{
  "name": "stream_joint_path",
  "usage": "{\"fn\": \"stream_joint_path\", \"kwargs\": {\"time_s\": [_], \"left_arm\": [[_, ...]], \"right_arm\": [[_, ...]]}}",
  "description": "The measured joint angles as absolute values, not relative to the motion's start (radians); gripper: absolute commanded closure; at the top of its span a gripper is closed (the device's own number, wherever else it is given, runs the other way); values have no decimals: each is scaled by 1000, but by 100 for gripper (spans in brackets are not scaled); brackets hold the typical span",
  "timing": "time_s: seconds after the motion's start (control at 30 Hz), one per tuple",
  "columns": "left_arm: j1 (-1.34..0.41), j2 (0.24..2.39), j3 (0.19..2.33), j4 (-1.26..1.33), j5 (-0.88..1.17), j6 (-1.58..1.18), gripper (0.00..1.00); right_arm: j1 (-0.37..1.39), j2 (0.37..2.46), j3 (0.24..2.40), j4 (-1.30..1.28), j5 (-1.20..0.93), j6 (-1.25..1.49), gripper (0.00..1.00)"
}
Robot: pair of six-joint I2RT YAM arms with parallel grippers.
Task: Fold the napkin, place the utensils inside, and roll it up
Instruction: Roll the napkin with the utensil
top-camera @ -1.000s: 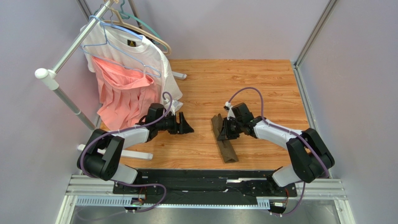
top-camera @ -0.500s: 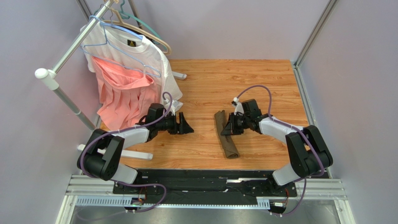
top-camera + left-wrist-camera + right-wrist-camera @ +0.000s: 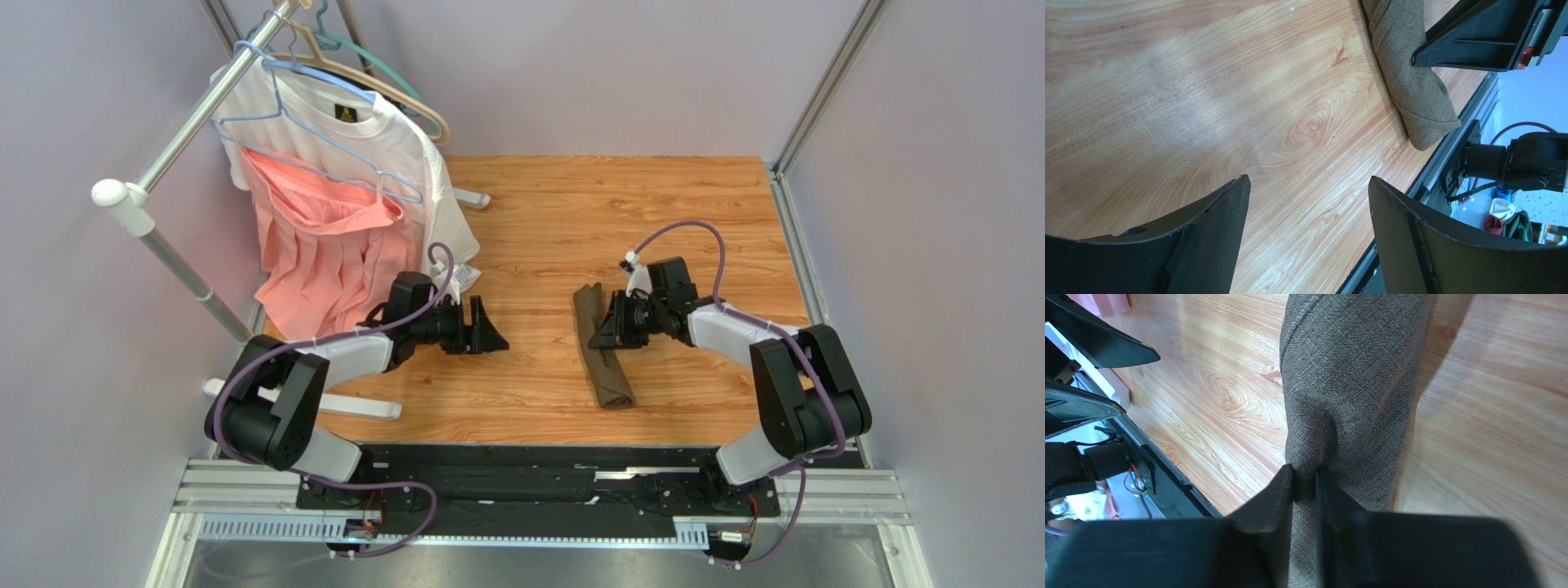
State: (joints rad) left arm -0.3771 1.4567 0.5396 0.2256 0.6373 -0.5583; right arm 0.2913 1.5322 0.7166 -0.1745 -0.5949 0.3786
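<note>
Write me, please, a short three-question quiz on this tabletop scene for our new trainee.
1. True or false: the left gripper is gripping the napkin.
2. Where does the napkin lie? A) on a plate B) on the wooden table C) in a basket
3. Fill in: the right gripper is pinched shut on a fold of the ____.
Key: 1 false, it is open over bare wood; 2 B; 3 napkin.

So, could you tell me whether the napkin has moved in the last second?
Yes: the napkin has slid right and away from the base rail.
</note>
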Motion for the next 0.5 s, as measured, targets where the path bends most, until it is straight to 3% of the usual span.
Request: {"fn": "stream_joint_path", "kwargs": {"time_s": [0.07,0.37,0.5], "left_arm": [[-377,1457,540,224,637,-558,21],[-377,1457,540,221,634,-554,21],[-377,1457,540,221,635,-554,21]], "right_arm": [[291,1532,717,-175,-593,373,66],[291,1441,719,-243,-583,350,47],[319,1365,741,-313,-543,337,44]]}}
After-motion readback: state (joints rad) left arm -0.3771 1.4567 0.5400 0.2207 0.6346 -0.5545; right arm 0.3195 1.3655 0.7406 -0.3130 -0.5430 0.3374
